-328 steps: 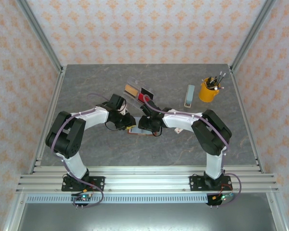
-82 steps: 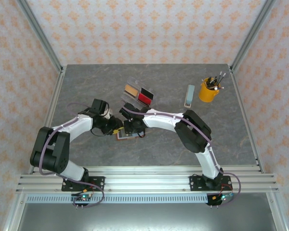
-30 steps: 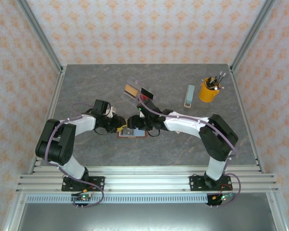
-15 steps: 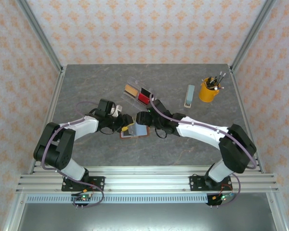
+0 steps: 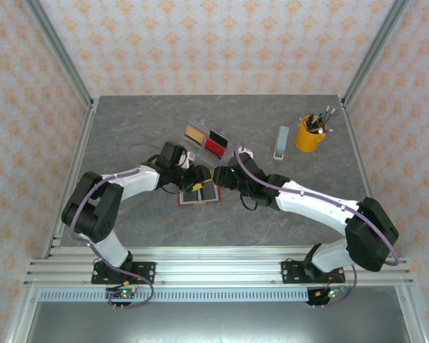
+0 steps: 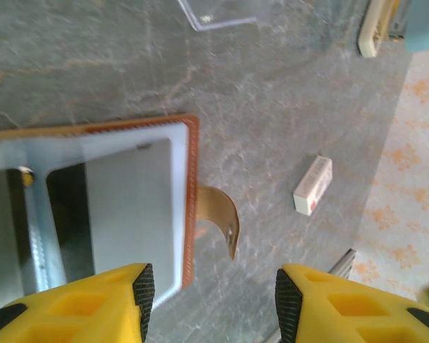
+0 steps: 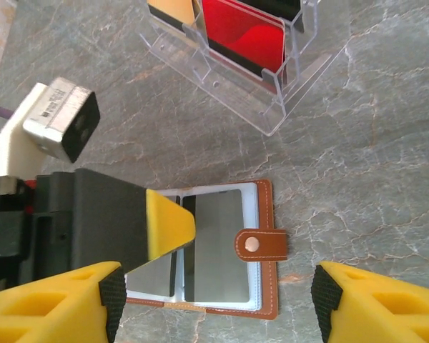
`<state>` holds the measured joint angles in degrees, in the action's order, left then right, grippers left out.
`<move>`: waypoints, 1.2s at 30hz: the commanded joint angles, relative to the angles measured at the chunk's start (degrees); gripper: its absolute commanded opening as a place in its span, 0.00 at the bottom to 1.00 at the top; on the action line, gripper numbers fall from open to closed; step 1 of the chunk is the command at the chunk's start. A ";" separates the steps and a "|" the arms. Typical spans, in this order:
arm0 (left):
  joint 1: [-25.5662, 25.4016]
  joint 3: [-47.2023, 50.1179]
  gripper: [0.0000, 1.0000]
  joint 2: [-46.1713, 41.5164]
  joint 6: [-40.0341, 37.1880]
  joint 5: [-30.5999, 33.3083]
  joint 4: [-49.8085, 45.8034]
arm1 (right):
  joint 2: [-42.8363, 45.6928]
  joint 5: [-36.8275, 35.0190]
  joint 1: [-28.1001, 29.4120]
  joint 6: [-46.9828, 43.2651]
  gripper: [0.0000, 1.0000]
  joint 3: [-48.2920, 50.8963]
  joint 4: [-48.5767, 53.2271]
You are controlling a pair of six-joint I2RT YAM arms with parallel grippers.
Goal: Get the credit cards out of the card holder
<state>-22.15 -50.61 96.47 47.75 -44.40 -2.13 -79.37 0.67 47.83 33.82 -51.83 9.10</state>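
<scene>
The card holder [image 5: 199, 194] lies open at the top view's centre, long axis left-right, its left half beneath the spread, empty left gripper [image 5: 197, 184], with the spread, empty right gripper [image 5: 224, 176] just off its upper right.

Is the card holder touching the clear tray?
Apart. The right wrist view shows a strip of bare table between the holder and the tray.
</scene>
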 commanded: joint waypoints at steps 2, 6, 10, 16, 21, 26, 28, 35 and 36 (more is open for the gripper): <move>-0.08 -2.61 0.52 0.84 0.59 3.47 -1.86 | 2.10 -3.08 -0.20 -1.89 0.71 0.14 2.22; 0.25 -3.50 0.50 -1.67 0.68 7.83 -5.02 | 0.93 -1.19 -0.21 -4.27 0.68 -2.26 4.81; 0.77 -2.98 0.46 -5.13 0.77 12.53 -8.01 | -3.64 2.69 -0.20 -7.34 0.61 -7.20 8.40; 0.79 1.41 0.37 -7.06 2.49 14.87 -6.09 | -12.95 9.02 -0.20 -11.58 0.39 -14.24 13.22; 0.79 4.55 0.33 -8.57 3.80 15.71 -4.14 | -20.11 11.76 -0.25 -10.95 0.25 -18.93 17.31; 0.65 7.27 0.30 -8.30 5.77 13.27 0.37 | -25.82 10.56 -0.25 -8.84 0.14 -22.36 19.72; 0.54 7.15 0.30 -7.99 5.53 12.39 0.55 | -27.57 8.94 -0.20 -8.42 0.12 -23.93 21.13; -0.17 4.97 0.29 -7.26 2.63 10.83 -3.14 | -32.93 2.88 -0.20 -7.32 0.10 -28.97 25.09; -0.17 4.84 0.29 -7.12 2.09 10.87 -3.44 | -33.27 2.58 -0.23 -7.30 0.10 -29.31 25.17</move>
<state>-21.89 -44.01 89.49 52.14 -32.77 -4.08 -111.22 7.60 47.79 25.71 -78.98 30.76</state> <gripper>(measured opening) 0.287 0.104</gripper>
